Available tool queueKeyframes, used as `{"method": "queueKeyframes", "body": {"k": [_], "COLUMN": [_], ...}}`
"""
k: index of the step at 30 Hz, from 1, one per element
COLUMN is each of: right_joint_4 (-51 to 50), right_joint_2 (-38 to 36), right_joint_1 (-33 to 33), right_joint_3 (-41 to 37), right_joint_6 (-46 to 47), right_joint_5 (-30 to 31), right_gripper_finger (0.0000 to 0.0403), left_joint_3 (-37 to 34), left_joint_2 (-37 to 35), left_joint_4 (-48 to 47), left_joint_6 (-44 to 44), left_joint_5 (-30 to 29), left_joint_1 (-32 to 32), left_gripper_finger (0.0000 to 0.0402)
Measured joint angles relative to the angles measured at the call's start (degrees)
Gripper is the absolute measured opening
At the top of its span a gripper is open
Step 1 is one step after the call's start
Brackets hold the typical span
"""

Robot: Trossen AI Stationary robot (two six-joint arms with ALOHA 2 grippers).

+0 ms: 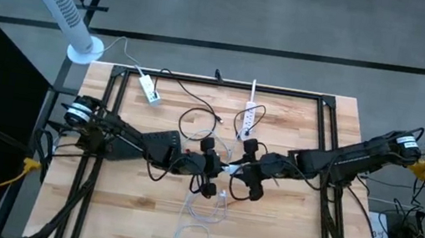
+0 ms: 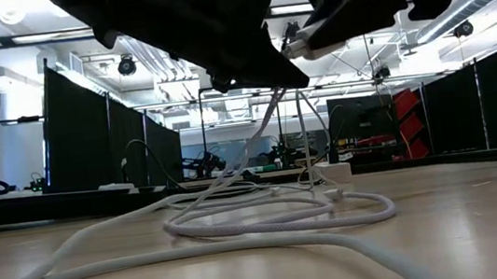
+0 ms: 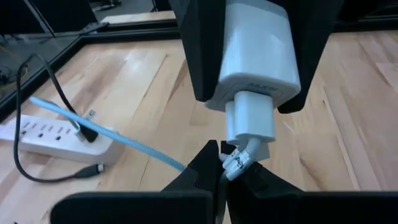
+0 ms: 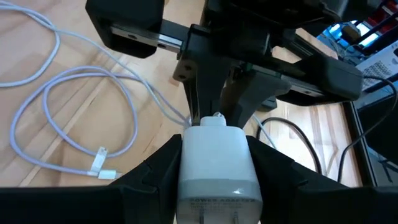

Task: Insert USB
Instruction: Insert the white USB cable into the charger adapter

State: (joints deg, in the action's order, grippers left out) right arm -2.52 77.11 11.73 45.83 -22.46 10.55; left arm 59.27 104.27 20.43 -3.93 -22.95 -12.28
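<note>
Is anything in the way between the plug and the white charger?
Nothing visible. The left end effector holds the plug right at the charger, which the right end effector grips. In the left wrist view the plug already sits at its port.

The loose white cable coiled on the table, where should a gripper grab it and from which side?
Judging by its pose, grip the loose white cable just behind its free plug, coming straight down from above. That end lies flat on the bare wooden table, clear of both the left gripper and right gripper.
</note>
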Motion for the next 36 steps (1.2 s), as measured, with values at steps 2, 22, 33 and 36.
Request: {"method": "queueKeyframes", "body": {"k": [2,22,33,36], "right_joint_4": [-0.4,-11.5,-13.0,-13.1], "right_joint_2": [0.1,0.4,0.3,0.3], "right_joint_1": [0.0,-0.2,-0.2,-0.2], "right_joint_3": [0.3,3.0,3.0,3.0], "right_joint_6": [0.0,3.4,3.4,3.4], "right_joint_5": [0.0,2.1,2.1,2.0], "right_gripper_finger": [0.0141,0.0141,0.0141,0.0141], "left_joint_3": [0.0,11.1,11.2,11.2], "left_joint_2": [0.0,-0.4,-0.4,-0.4], "left_joint_4": [0.0,-22.0,-24.1,-24.2], "left_joint_6": [-0.2,-2.6,-4.1,-4.9], "left_joint_5": [0.0,0.2,1.5,1.5], "left_joint_1": [0.0,0.0,0.0,0.4], "left_gripper_finger": [0.0000,0.0078,0.0113,0.0116]}}
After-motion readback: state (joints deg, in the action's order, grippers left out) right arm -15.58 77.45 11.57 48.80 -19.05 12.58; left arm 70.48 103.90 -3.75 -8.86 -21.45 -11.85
